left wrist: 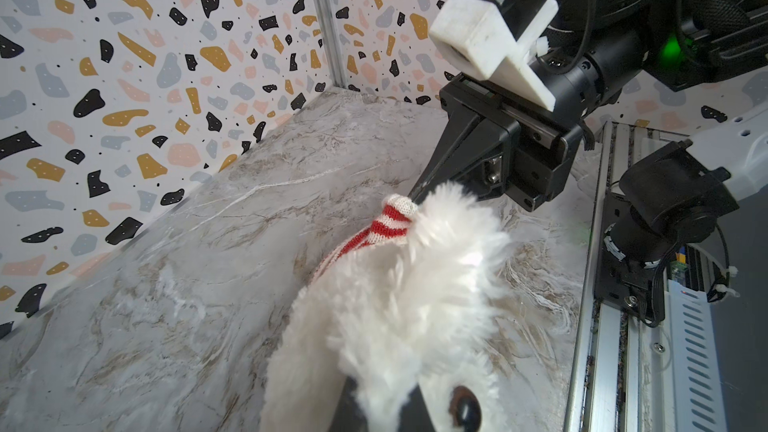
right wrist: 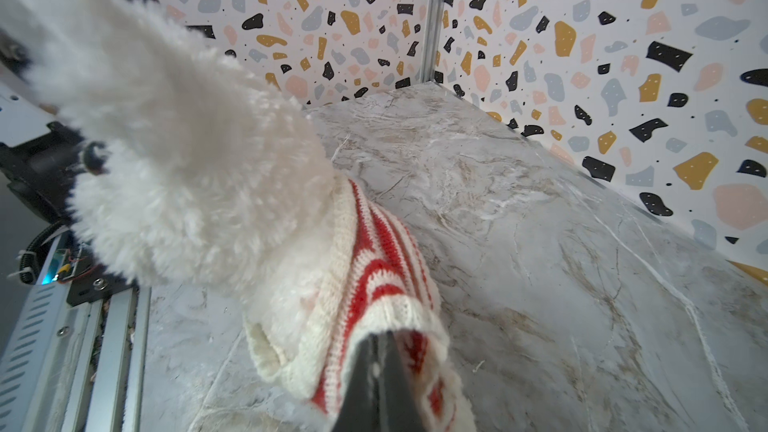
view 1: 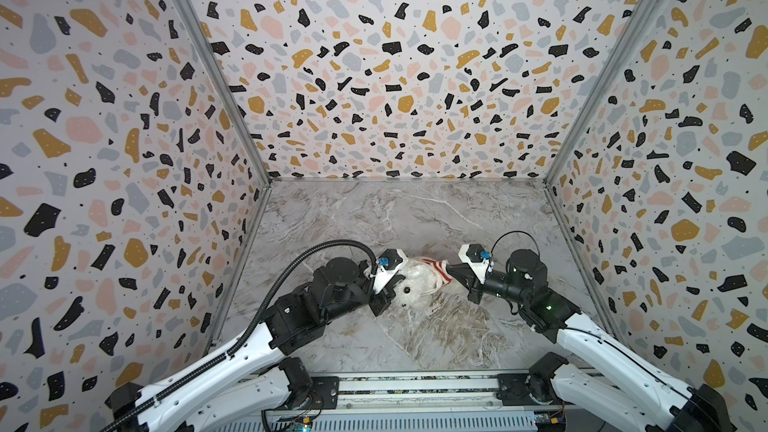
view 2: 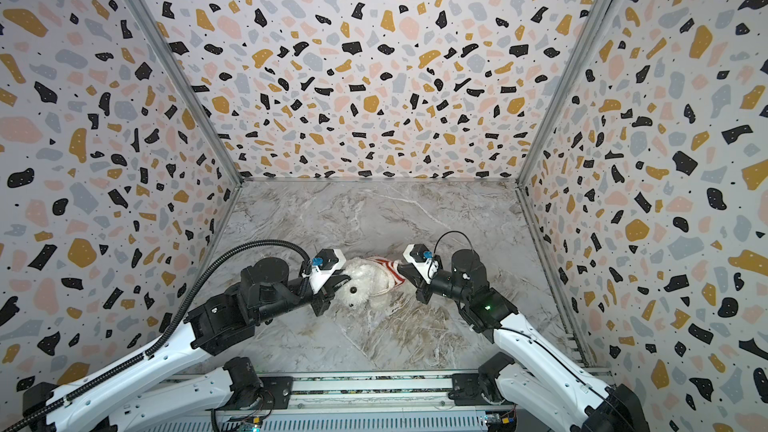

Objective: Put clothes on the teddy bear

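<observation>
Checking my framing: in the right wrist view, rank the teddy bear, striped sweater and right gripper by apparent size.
1. teddy bear
2. striped sweater
3. right gripper, only its tips showing
Nearness to the lens skews true sizes.

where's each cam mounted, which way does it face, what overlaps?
Both top views: above the arm bases, facing down and forward onto the marble table; both arms show, left hand and right hand meeting at the teddy bear.
Left wrist: on the left arm, looking past its own fingertips on the bear toward the right hand, shut on the striped sweater.
Right wrist: on the right arm, looking along its shut hand at sweater and bear.
Shared: both wrist views show bear, sweater, right hand.
</observation>
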Robot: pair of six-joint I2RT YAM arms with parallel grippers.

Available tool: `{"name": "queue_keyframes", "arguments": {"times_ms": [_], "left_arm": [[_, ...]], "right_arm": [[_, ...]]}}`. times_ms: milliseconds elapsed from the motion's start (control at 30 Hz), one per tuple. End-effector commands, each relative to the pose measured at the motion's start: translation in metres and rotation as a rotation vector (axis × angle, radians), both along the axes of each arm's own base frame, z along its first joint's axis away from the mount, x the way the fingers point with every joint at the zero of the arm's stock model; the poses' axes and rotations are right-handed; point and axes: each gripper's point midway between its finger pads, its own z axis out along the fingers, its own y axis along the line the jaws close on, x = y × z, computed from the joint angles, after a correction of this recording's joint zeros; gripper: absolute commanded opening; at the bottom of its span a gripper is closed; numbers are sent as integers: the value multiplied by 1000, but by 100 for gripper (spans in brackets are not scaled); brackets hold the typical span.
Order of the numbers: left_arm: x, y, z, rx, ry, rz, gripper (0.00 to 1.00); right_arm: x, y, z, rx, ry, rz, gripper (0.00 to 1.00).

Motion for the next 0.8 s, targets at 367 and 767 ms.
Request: {"name": "queue_keyframes", "arguments": {"times_ms": [367, 767], "left_arm": [[-19, -5, 41, -90, -58, -113, 0], [-29, -5, 31, -31, -35, -171, 0]], "right_arm": [[-11, 7, -10, -76, 29, -10, 2], [0, -2, -4, -70, 22, -105, 2]]}}
